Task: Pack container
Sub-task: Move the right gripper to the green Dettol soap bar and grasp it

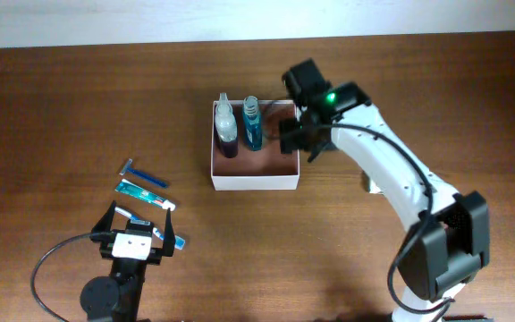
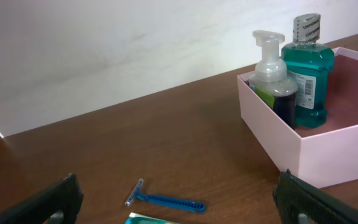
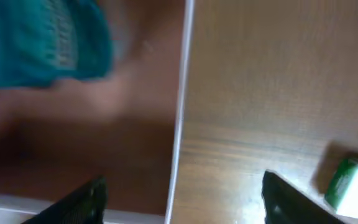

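The container (image 1: 256,182) is a square white-walled box at mid table; it also shows in the left wrist view (image 2: 303,149). In it stand a clear pump bottle with dark liquid (image 1: 227,130) (image 2: 272,74) and a teal mouthwash bottle (image 1: 253,125) (image 2: 306,74). My right gripper (image 1: 298,134) is open and empty, its fingers (image 3: 185,202) astride the container's right wall (image 3: 180,124). My left gripper (image 1: 137,234) is open and empty near the front left, its fingers (image 2: 179,211) wide apart in front of a blue razor (image 2: 166,200).
The blue razor (image 1: 146,174) and a teal toothpaste tube (image 1: 143,192) lie left of the container. A toothbrush lies partly under my left gripper. A green and white item (image 3: 353,186) lies on the table right of the container.
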`<action>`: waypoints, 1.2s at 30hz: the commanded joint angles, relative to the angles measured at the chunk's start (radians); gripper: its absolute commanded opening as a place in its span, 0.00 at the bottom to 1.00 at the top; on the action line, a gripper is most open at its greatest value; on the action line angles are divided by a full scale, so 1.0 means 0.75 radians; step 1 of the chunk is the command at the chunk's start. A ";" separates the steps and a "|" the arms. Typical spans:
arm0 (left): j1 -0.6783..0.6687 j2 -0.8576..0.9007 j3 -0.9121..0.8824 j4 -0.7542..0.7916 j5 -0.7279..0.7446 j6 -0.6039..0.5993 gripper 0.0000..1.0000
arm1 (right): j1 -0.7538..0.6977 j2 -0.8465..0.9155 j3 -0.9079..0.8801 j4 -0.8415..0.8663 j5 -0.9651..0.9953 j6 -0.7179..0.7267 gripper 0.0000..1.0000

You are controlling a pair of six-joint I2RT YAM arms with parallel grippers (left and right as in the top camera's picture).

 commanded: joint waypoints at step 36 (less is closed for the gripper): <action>0.009 0.001 -0.007 0.001 -0.005 -0.022 0.99 | -0.712 -0.061 -0.740 0.342 -0.057 0.966 0.78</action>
